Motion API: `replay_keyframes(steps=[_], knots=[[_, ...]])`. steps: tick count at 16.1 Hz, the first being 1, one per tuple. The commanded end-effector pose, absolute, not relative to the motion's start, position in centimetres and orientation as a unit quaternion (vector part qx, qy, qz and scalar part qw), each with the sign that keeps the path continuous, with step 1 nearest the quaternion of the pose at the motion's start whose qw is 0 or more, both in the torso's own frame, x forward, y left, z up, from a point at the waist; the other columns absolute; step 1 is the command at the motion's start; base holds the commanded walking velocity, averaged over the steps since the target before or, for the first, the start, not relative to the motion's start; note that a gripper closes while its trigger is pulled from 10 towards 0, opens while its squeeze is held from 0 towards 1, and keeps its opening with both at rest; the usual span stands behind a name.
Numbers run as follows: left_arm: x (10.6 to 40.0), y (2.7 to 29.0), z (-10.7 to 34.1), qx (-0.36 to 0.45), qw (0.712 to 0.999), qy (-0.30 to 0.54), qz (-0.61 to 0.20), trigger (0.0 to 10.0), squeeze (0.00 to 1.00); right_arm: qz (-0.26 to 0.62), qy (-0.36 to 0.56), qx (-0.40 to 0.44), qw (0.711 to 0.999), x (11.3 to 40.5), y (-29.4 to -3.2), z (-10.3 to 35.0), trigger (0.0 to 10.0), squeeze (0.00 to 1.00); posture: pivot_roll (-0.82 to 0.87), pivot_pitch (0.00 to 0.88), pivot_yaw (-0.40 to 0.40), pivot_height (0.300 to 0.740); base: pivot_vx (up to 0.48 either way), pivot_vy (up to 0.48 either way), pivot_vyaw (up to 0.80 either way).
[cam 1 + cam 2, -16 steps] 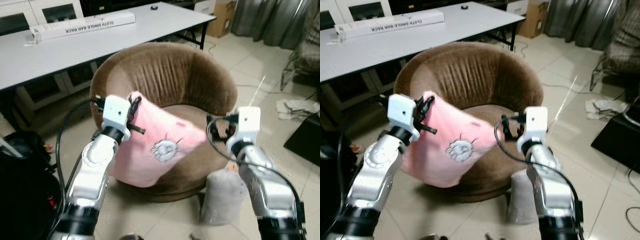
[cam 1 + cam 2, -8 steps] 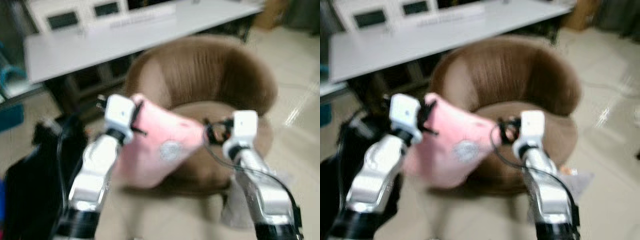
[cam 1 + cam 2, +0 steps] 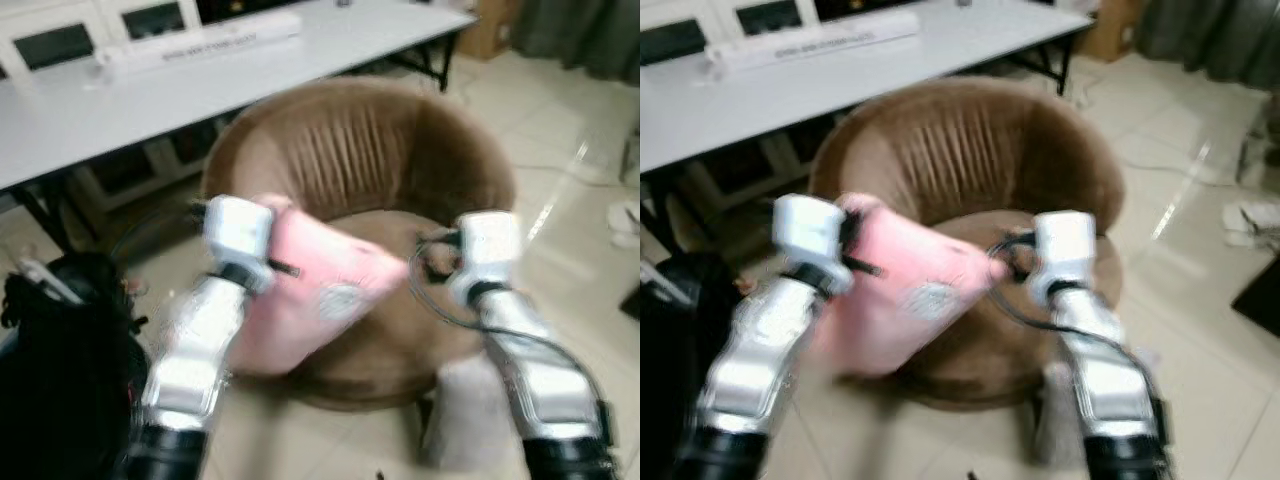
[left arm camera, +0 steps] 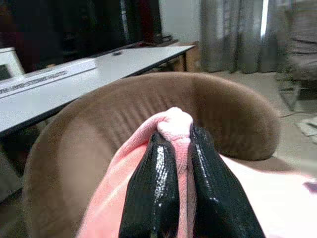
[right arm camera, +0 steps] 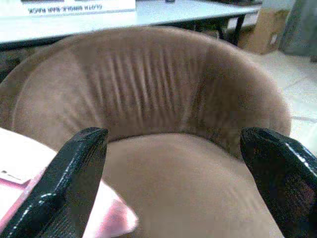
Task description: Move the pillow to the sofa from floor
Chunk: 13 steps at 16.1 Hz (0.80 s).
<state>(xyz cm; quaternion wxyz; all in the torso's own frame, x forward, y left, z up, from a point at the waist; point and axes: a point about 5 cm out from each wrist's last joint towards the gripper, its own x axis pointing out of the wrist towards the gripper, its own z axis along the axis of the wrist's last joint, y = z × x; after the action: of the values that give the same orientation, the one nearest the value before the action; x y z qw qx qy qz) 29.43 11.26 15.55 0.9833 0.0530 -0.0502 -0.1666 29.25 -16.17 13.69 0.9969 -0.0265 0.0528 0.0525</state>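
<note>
A pink pillow (image 3: 318,300) with a small grey print hangs over the front of a round brown tub sofa (image 3: 370,150). My left gripper (image 4: 176,148) is shut on the pillow's upper corner (image 4: 173,121), holding it up at the sofa's left front. My right gripper (image 5: 173,163) is open and holds nothing, its fingers (image 5: 79,168) spread wide and facing the sofa's seat (image 5: 188,178) and backrest. The pillow's right corner (image 5: 114,218) lies just beside it. Both eye views are blurred.
A long white table (image 3: 200,80) with a white box (image 3: 195,45) stands behind the sofa. A black bag (image 3: 60,340) sits on the floor at my left. A grey cushion (image 3: 465,410) lies on the tiled floor below my right arm. Curtains hang at the far right.
The camera has swung, so the whole scene shifted back to the left. The pillow stays in my left gripper, now a little further over the sofa's seat.
</note>
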Motion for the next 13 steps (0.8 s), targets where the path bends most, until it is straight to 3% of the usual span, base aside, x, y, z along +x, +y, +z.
replay_keyframes(steps=[1,13], knots=[[29.45,12.53,16.76,0.064,0.985,-0.079,-0.142,10.0,0.0,0.074,0.045,-0.021,0.996,29.55,-14.9,14.27,10.0,0.0,0.02,0.0,0.032,0.74,0.364,0.0,0.0],[29.34,12.26,16.42,0.062,0.985,-0.074,-0.142,10.0,0.0,0.083,0.053,-0.036,0.995,29.69,-14.87,14.14,10.0,0.0,0.02,0.0,0.015,0.74,0.361,0.0,-0.08]])
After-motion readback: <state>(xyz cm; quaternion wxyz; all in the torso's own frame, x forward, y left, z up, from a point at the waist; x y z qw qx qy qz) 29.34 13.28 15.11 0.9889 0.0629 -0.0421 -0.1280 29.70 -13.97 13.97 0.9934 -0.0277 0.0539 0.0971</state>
